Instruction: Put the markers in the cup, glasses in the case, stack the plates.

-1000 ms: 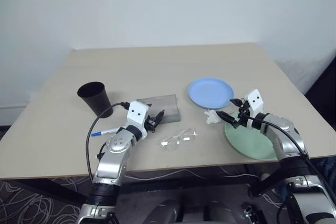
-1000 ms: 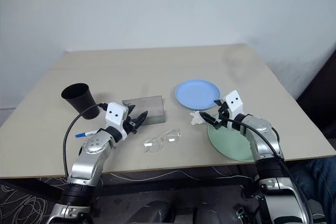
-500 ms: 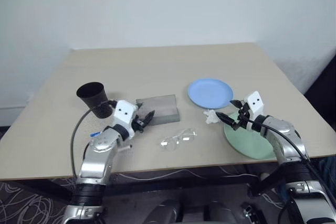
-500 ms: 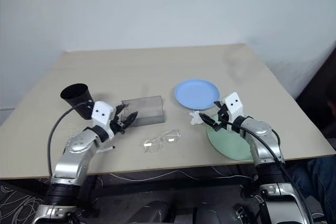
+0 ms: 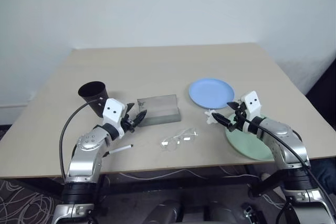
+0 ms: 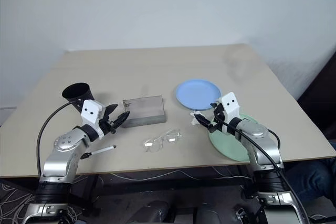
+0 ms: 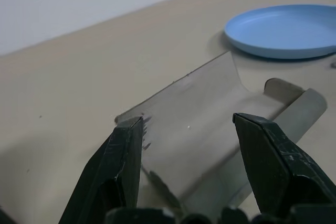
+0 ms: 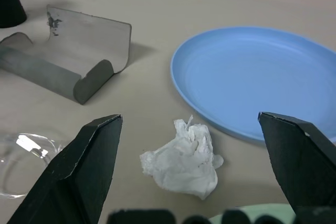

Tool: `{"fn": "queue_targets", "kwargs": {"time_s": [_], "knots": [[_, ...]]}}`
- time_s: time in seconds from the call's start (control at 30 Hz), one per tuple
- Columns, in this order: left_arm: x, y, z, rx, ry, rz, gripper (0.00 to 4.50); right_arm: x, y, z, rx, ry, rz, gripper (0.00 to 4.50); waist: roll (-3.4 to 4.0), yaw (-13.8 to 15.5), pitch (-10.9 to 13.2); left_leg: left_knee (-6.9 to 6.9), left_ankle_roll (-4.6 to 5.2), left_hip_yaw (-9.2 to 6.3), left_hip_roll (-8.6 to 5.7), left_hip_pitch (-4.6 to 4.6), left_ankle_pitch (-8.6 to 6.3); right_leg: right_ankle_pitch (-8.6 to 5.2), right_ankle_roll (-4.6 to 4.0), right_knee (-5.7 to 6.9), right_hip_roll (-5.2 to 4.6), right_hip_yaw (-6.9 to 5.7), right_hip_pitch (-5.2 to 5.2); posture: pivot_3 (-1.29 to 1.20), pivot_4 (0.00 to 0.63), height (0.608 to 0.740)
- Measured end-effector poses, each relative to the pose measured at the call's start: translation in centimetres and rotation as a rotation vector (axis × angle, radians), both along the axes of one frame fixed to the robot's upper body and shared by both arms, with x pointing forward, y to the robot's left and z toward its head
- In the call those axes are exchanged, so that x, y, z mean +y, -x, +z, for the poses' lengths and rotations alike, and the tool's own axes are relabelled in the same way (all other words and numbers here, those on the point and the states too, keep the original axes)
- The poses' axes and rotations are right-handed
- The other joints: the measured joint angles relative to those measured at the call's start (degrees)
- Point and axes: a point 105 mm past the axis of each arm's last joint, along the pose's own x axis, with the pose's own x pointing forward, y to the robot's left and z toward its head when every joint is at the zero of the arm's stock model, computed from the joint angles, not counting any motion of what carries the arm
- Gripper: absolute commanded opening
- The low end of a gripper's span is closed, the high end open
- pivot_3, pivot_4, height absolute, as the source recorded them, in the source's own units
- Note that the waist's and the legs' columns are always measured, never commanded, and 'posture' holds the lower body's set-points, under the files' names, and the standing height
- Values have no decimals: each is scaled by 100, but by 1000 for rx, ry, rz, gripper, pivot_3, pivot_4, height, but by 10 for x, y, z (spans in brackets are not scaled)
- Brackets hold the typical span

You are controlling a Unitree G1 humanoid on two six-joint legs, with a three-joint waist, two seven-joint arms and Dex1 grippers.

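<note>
The black cup (image 5: 93, 97) stands at the left. One slim white marker (image 5: 119, 149) lies near the front edge beside my left arm. The grey case (image 5: 159, 109) sits mid-table with its lid raised, and the clear glasses (image 5: 178, 139) lie just in front of it. My left gripper (image 5: 134, 120) is open and empty, level with the case's left end (image 7: 210, 129). The light blue plate (image 5: 211, 93) lies at the right, and the mint green plate (image 5: 252, 140) is nearer me, under my right forearm. My right gripper (image 5: 229, 120) is open and empty.
A small white crumpled wad (image 5: 211, 116) lies just ahead of the right gripper's fingertips, between the two plates. The table's front edge (image 5: 173, 170) runs close below the glasses and the marker. Bare tabletop stretches behind the case and plates.
My left arm swung out to the left, so the gripper now sits at the case's left end, and a marker shows beside it. The right gripper moved slightly left, toward the wad.
</note>
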Motion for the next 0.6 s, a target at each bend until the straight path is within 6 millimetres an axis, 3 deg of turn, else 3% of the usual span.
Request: {"fn": "queue_targets", "kwargs": {"time_s": [0.27, 0.6], "knots": [[-23, 0, -3, 12, 26, -85, 2846, -4, 16, -1, 210, 110, -163, 4500, -1, 3, 0, -3, 0, 3, 1, -3, 0, -1, -1, -2, -5, 2, -3, 0, 0, 740], [-33, -2, -4, 14, 50, -106, 2846, -9, 42, -7, 290, 382, -121, 4500, -11, -13, 5, -5, 10, 16, 4, -6, -6, -1, -1, -12, -30, -9, -4, 0, 0, 740]]}}
